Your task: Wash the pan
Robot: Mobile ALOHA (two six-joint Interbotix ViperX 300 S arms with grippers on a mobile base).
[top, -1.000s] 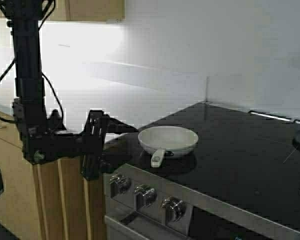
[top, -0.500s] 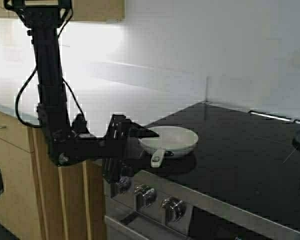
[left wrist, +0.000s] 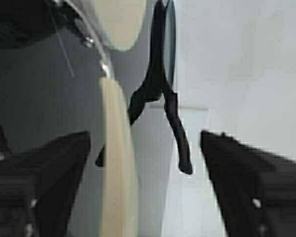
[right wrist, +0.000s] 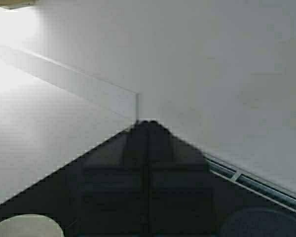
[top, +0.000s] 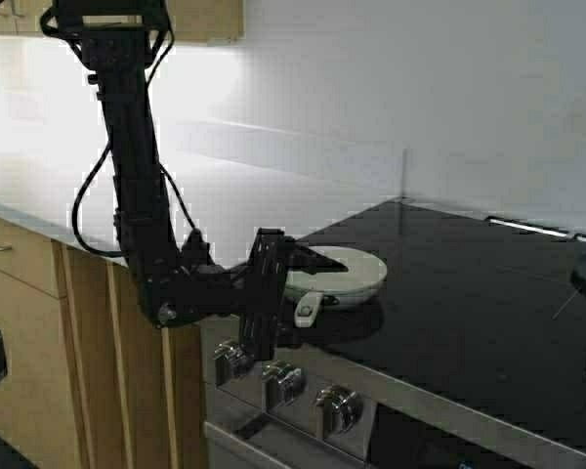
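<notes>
White wall and pale countertop (top: 225,200) fill the background of my high view, with wooden cabinet fronts (top: 39,322) below on the left and a glossy black glass cooktop (top: 469,313) spreading to the right. Along the stove's front edge I see a row of round metal knobs (top: 283,381).

On the cooktop's near left part sits the small, shallow, round cream frying pan (top: 347,274), its short stubby cream handle (top: 308,310) pointing toward the front edge.

My left arm reaches in from the left, and the left gripper (top: 308,278) is at the pan's left rim, beside the handle. On the left wrist feed the two black fingers (left wrist: 44,182) stand wide apart, and the pan's cream handle lies between them, nearer one finger; I cannot tell whether either finger touches it. Nothing is clamped.

The right gripper (right wrist: 148,177) shows only on its own wrist feed, a dark shape held above the cooktop toward the back corner where wall and counter meet; its two black fingers are pressed together with no gap and nothing between them. A sliver of the pan (right wrist: 27,226) shows at that feed's edge.
</notes>
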